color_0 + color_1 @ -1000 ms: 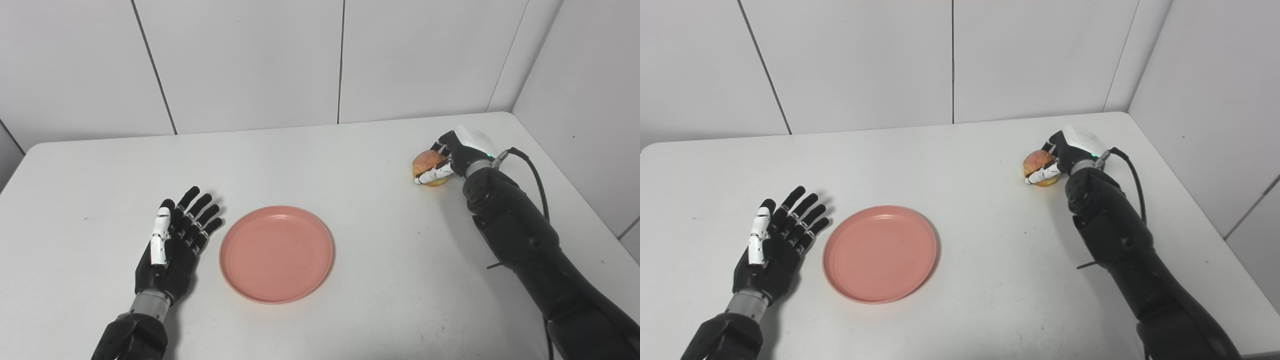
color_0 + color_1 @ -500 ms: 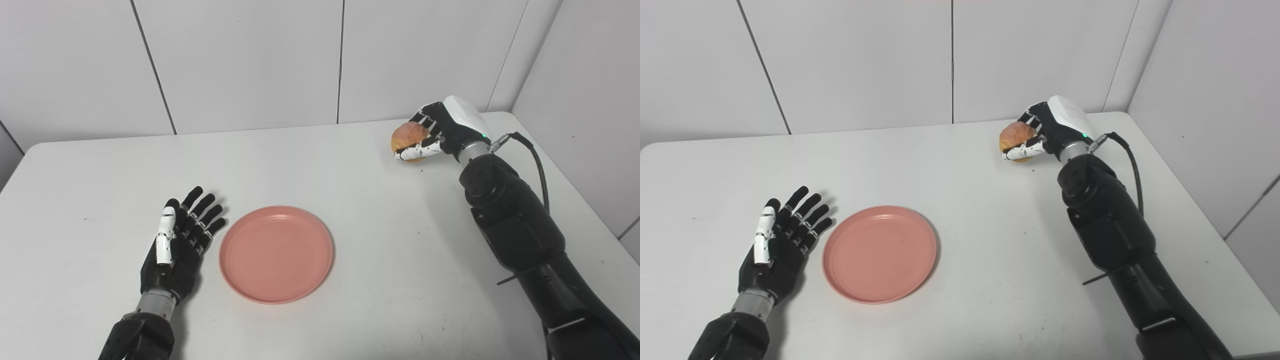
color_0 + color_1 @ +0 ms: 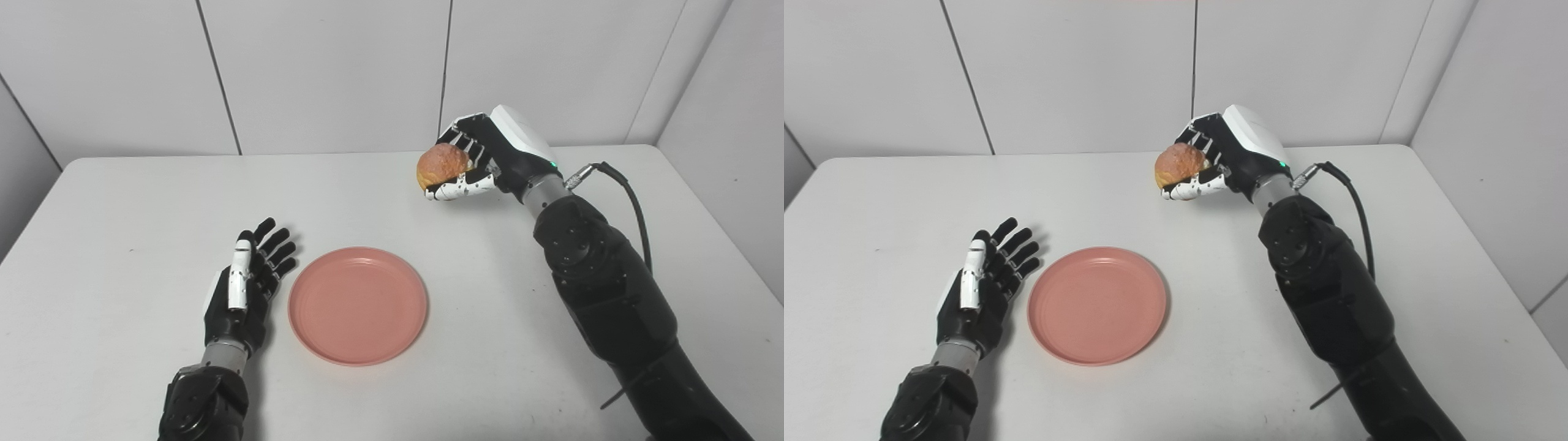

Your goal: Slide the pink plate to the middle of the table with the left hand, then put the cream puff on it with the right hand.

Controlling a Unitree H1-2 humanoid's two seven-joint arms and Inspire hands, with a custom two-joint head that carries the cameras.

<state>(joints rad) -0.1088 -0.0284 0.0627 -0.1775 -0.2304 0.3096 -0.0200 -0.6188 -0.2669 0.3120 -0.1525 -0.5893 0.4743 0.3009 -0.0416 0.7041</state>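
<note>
R hand (image 3: 484, 162) fingers clamped on puff (image 3: 440, 166), held above worktop, far-right of plate (image 3: 358, 304); should carry over plate centre, lower, then release. L hand (image 3: 245, 294) fingers apart, beside plate

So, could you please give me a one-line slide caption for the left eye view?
Right hand carries the cream puff above the table toward the pink plate; left hand rests open beside it.
</note>
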